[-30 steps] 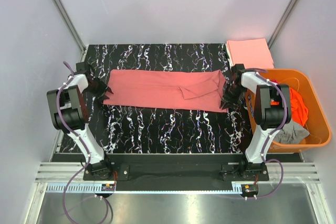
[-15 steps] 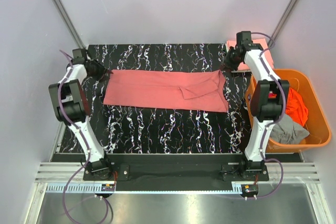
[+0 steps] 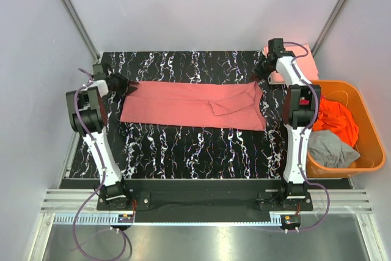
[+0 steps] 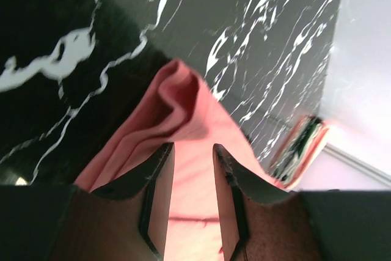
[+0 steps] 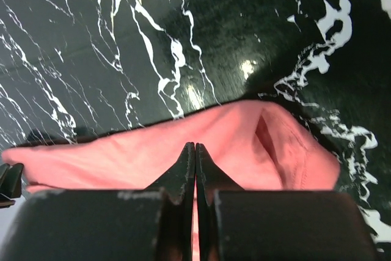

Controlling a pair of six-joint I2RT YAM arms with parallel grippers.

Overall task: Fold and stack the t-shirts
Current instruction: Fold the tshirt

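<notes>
Both arms are working the far corners of the salmon-pink shirt [image 3: 192, 105], which is lying flat as a long folded strip across the bench [image 3: 195, 151]. The left gripper [image 4: 192, 151] is narrowly spread, straddling the bunched far-left corner. The right gripper [image 5: 195, 146] is pressed together at the far-right corner; can't tell if cloth is caught. Judgement: for a clean fold, both should be pinching every layer and moving together, keeping the edge taut. The cloth is looking soft and lightly creased, with a flap folded over right of centre.
</notes>
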